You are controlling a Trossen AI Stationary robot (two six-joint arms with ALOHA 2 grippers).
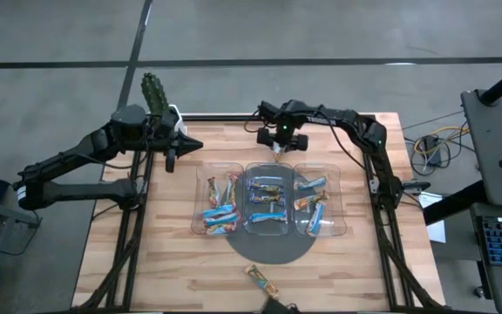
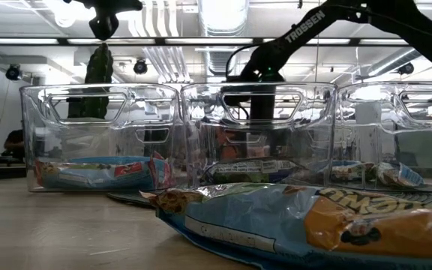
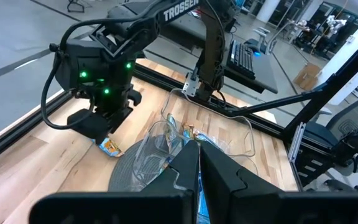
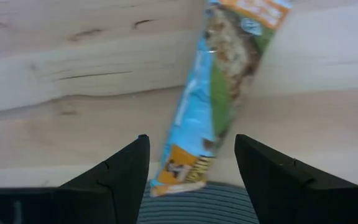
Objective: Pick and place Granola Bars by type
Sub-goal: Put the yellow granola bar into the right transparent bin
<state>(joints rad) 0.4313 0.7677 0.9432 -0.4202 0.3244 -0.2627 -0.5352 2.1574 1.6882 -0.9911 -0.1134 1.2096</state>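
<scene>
I see the light wooden slatted worktop [image 1: 146, 253] carrying the clear three-compartment plastic tray [image 1: 270, 203], mostly filled with bars. My right gripper [image 4: 191, 163], fingers spread, hangs near the far edge over a blue-and-green wrapped granola bar [image 4: 219, 87] lying askew between them; closing now may pinch only a corner and let it twist free. The left gripper [image 1: 171, 157], pressed together, waits by the far-left corner. The high and low views show a stray gold-wrapped bar [image 1: 261, 278] at the near edge.
</scene>
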